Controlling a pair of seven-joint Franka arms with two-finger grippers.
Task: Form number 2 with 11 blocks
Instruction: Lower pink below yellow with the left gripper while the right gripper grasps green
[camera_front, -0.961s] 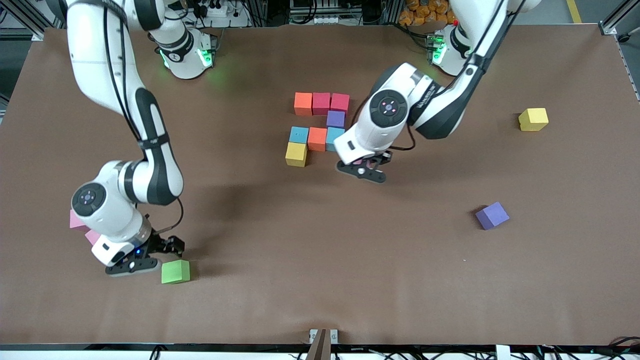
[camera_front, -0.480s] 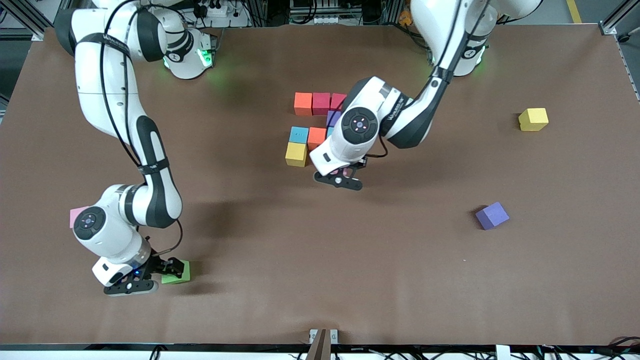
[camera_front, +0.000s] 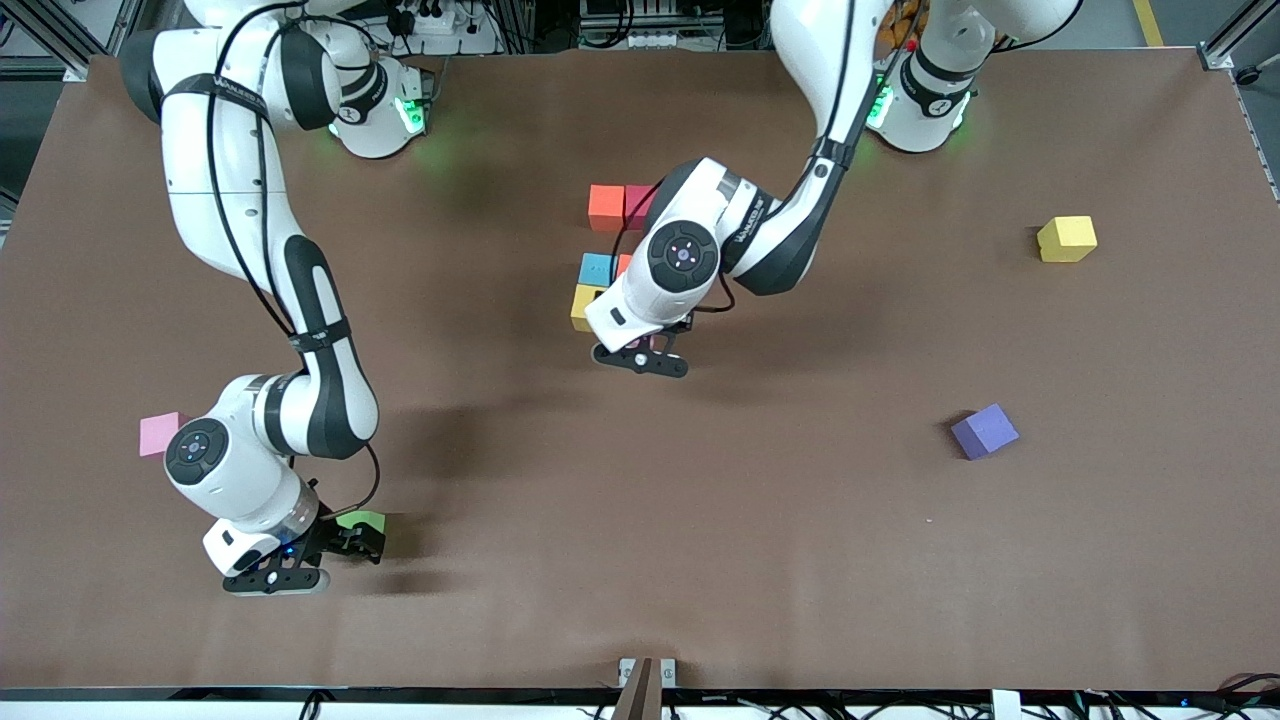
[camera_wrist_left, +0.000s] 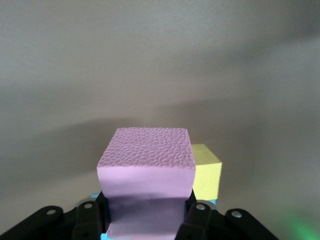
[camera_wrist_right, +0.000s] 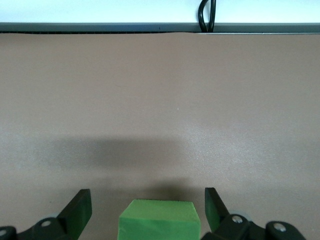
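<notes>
Brown table (camera_front: 800, 560) fills pretty much the whole front view, with both arm bases along the top edge. Left gripper (camera_front: 640, 358), just above frame centre, has its jaws clamped on a pink block (camera_wrist_left: 145, 175); the left wrist view shows the cube squeezed between the fingers, with a yellow block (camera_wrist_left: 206, 172) right next to it underneath. Right gripper (camera_front: 340, 545), lower left of the frame, has its jaws spread wide with the green block (camera_wrist_right: 159, 220) sitting between them, not gripped; I can't tell if a finger touches it.

Compared with a second ago, the left arm has swung toward the frame's left, so it now covers most of the half-built number 2 (camera_front: 605, 235): only the orange, crimson, light blue and yellow cubes peek out. The right gripper has slid over the green block, which used to be beside it. A pink block (camera_front: 157, 432) by the right arm's wrist is uncovered too.
</notes>
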